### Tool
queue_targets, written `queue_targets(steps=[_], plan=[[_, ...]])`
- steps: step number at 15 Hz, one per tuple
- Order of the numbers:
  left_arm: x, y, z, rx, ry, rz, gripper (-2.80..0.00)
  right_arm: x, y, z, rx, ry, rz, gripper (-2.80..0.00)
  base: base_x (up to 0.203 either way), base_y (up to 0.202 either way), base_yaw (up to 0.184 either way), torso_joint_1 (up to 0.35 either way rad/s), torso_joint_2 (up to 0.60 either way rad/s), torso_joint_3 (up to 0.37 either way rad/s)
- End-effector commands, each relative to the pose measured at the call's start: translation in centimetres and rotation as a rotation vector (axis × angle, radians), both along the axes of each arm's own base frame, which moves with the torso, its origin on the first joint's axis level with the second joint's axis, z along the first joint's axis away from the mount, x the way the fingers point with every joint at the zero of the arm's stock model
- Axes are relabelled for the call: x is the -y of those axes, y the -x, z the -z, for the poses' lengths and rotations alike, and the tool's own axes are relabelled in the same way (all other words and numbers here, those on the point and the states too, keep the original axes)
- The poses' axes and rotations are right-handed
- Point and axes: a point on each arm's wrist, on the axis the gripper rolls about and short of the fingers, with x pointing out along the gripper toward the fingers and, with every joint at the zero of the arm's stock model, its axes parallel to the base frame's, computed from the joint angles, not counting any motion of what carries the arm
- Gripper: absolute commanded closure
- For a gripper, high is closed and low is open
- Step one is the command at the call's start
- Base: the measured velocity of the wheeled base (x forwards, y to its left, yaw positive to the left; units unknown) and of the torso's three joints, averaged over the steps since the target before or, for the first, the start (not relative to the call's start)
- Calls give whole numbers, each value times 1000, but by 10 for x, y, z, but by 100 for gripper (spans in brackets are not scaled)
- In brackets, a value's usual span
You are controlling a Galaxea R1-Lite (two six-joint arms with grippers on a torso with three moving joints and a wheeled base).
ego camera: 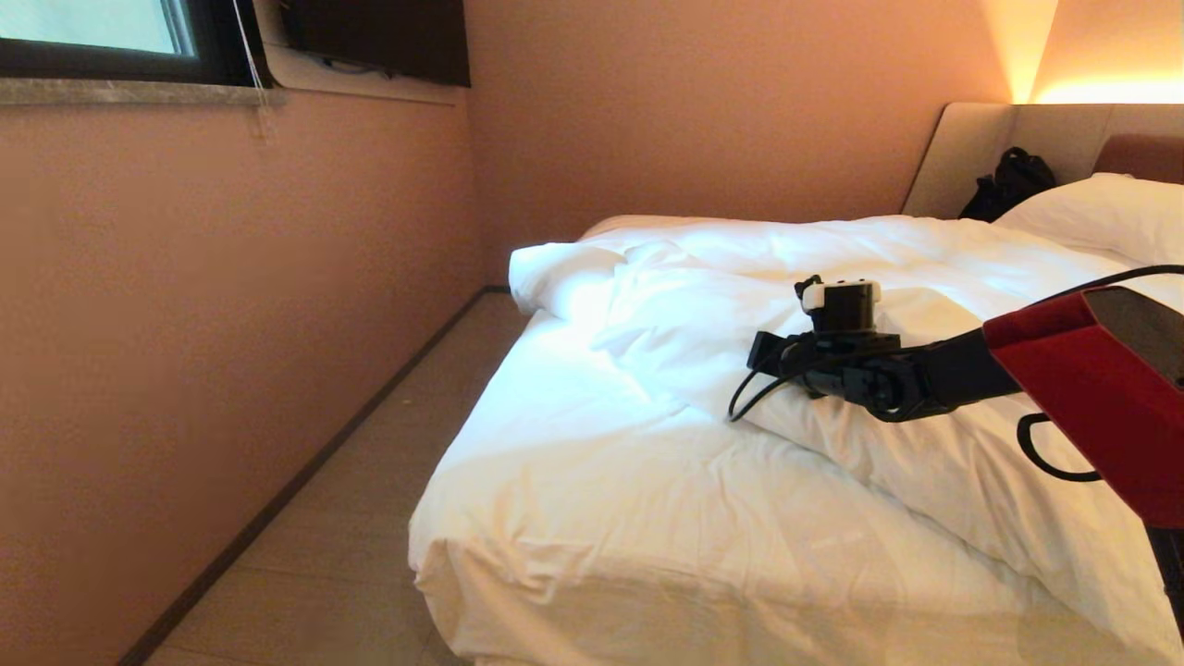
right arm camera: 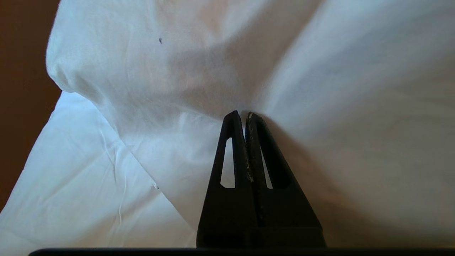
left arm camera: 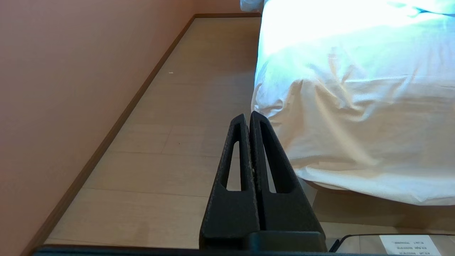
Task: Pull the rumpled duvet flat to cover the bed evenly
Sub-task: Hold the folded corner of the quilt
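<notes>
A wide bed [ego camera: 573,518] with a white sheet fills the right half of the head view, its near left corner closest to the camera and its side running along a strip of pale wood floor [ego camera: 370,499] beside a salmon-pink wall [ego camera: 231,324]. The left gripper [left arm camera: 247,117] hangs low over that floor, just off the bed's near corner, with its two black fingers pressed together and holding nothing. On the mattress, the white duvet [ego camera: 832,287] lies bunched toward the middle and far side, its edge slanting across the bed, so the near left part of the sheet is bare. The right arm reaches in from the right edge, and the right gripper [right arm camera: 244,115] is clamped shut on a pinch of the duvet, with creases in the cloth running to its tips. Farther back, a white pillow [ego camera: 1101,217] rests at the head end against a padded headboard [ego camera: 962,148], with a black bag [ego camera: 1008,185] beside it. A dark window frame [ego camera: 111,55] sits high on the left wall.
</notes>
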Motion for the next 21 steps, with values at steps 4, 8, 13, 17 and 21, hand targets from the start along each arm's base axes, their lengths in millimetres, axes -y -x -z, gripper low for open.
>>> queue_targets(steps=[4, 8, 13, 17, 21], plan=[[0, 0, 0, -2, 0, 0, 0, -1, -2, 7, -11, 3, 3, 0, 0, 0, 0, 0, 0, 0], [0, 0, 0, -1, 0, 0, 0, -1, -6, 9, -5, 13, 28, -280, 0, 0, 0, 0, 0, 0], [0, 0, 0, -2, 0, 0, 0, 0, 1, -13, 29, -5, 29, -280, 0, 0, 0, 0, 0, 0], [0, 0, 0, -2, 0, 0, 0, 0, 10, -28, 9, -15, 28, -280, 0, 0, 0, 0, 0, 0], [0, 0, 0, -2, 0, 0, 0, -15, 26, -49, -80, -87, 23, -280, 0, 0, 0, 0, 0, 0]])
